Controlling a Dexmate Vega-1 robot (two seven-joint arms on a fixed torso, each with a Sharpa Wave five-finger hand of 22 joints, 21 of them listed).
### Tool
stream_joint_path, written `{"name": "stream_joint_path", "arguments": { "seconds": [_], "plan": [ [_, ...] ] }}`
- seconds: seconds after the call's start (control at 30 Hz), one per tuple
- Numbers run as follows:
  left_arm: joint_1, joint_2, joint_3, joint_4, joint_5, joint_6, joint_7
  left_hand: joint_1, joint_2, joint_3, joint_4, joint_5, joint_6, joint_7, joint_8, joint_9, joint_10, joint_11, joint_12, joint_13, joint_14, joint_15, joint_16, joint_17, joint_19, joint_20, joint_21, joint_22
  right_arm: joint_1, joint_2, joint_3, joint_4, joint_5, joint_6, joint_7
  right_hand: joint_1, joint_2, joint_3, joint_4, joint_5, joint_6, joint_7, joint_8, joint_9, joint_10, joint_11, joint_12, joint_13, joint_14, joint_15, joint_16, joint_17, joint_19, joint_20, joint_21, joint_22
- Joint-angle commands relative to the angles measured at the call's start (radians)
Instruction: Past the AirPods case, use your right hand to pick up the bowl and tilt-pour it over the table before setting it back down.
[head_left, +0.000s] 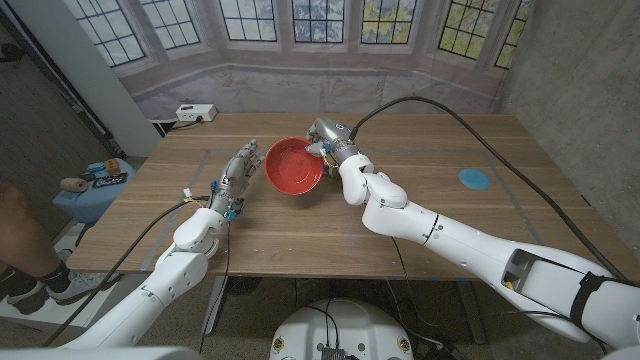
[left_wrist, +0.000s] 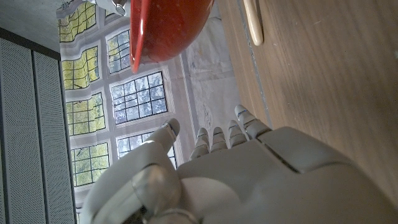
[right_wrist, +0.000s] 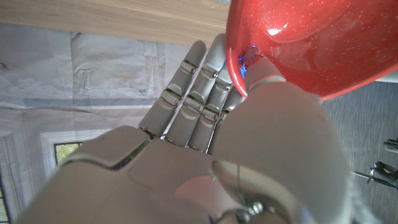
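A red bowl (head_left: 293, 166) hangs tilted above the middle of the table, its empty inside turned toward me. My right hand (head_left: 335, 145) grips its far right rim. In the right wrist view the thumb presses inside the bowl (right_wrist: 323, 43) while the fingers (right_wrist: 199, 93) lie along its outside. My left hand (head_left: 237, 175) stands just left of the bowl, fingers apart and holding nothing. In the left wrist view the bowl (left_wrist: 168, 25) hangs clear of the wood beyond my left hand (left_wrist: 236, 174). A cream rounded object (left_wrist: 252, 22) lies on the table near it.
A blue disc (head_left: 473, 179) lies on the table's right side. A white box (head_left: 195, 112) sits at the far left corner. Off the table's left edge are a blue stool with small items (head_left: 95, 180) and a person's leg (head_left: 20, 250).
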Motion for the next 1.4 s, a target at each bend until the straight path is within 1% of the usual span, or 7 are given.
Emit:
{"name": "stream_joint_path", "arguments": {
  "seconds": [0.03,0.33,0.63,0.87,1.13,1.27,1.4],
  "plan": [
    [0.017,0.003,-0.003,-0.020,0.000,0.001,0.009,-0.213,-0.222,0.002,-0.008,0.000,0.010,0.000,0.002,0.002,0.006,0.005,0.001,0.004,0.009,0.003,-0.001,0.002,0.006,0.006,0.000,0.003,-0.049,0.024,0.020,0.053,-0.078,0.076,-0.116,0.007,0.003,-0.002,0.002,-0.001,0.006,0.000,0.002,0.004,0.015,-0.016,0.004,0.007,0.008,-0.018,-0.003,0.004,0.003,-0.014,0.008,0.003],
    [0.022,0.005,-0.002,-0.031,0.004,0.003,0.016,-0.213,-0.222,0.002,-0.009,0.000,0.009,0.000,0.002,0.002,0.006,0.003,0.001,0.004,0.009,0.003,0.000,0.003,0.006,0.007,0.000,0.003,-0.071,0.042,0.033,0.108,-0.132,0.145,-0.223,0.008,0.005,-0.002,0.003,-0.002,0.003,0.000,-0.001,0.004,0.011,-0.016,0.006,0.016,0.011,-0.017,-0.009,0.011,0.000,-0.013,0.012,0.003],
    [0.032,0.004,-0.003,-0.043,0.007,0.000,0.025,-0.213,-0.222,0.002,-0.010,0.000,0.009,0.000,0.002,0.002,0.005,0.004,0.001,0.004,0.009,0.004,0.000,0.003,0.005,0.007,0.000,0.003,-0.084,0.057,0.046,0.156,-0.163,0.200,-0.294,0.006,0.008,-0.003,0.005,-0.002,-0.001,0.001,-0.003,0.005,0.008,-0.018,0.006,0.021,0.012,-0.017,-0.014,0.017,-0.002,-0.012,0.016,0.004],
    [0.046,0.003,-0.011,-0.056,0.007,-0.014,0.034,-0.214,-0.221,0.002,-0.011,0.000,0.009,-0.001,0.002,0.003,0.006,0.005,0.001,0.004,0.008,0.004,0.000,0.003,0.006,0.007,0.001,0.003,-0.085,0.081,0.045,0.212,-0.182,0.241,-0.360,0.004,0.010,-0.004,0.006,-0.003,-0.001,-0.002,-0.004,0.006,0.005,-0.018,0.007,0.030,0.012,-0.015,-0.019,0.023,-0.005,-0.012,0.020,0.004],
    [0.065,0.004,-0.026,-0.063,0.002,-0.033,0.040,-0.220,-0.224,-0.001,-0.008,-0.001,0.012,-0.003,0.003,0.003,0.006,0.004,0.001,0.004,0.008,0.004,0.000,0.004,0.006,0.006,0.001,0.003,-0.079,0.100,0.041,0.271,-0.196,0.277,-0.419,0.003,0.012,-0.003,0.006,-0.002,-0.001,0.001,-0.005,0.007,0.003,-0.017,0.007,0.035,0.011,-0.016,-0.026,0.028,-0.011,-0.009,0.023,0.004],
    [0.074,-0.001,-0.033,-0.064,0.000,-0.045,0.047,-0.230,-0.225,-0.007,0.000,-0.001,0.013,-0.002,0.003,0.003,0.008,0.004,0.002,0.004,0.008,0.006,0.002,0.006,0.006,0.008,0.001,0.004,-0.077,0.104,0.040,0.295,-0.202,0.290,-0.445,0.004,0.013,-0.003,0.005,-0.002,-0.004,0.000,-0.006,0.007,-0.001,-0.017,0.008,0.040,0.011,-0.016,-0.030,0.032,-0.012,-0.009,0.025,0.004],
    [0.081,-0.003,-0.036,-0.063,-0.003,-0.053,0.045,-0.244,-0.224,-0.014,0.013,-0.001,0.017,-0.002,0.005,0.004,0.012,0.006,0.003,0.004,0.008,0.006,0.003,0.009,0.006,0.009,0.002,0.005,-0.074,0.114,0.040,0.328,-0.214,0.299,-0.498,0.003,0.017,-0.004,0.007,-0.001,-0.005,-0.001,-0.007,0.008,-0.007,-0.018,0.007,0.045,0.013,-0.016,-0.031,0.036,-0.012,-0.011,0.027,0.004]
  ]
}}
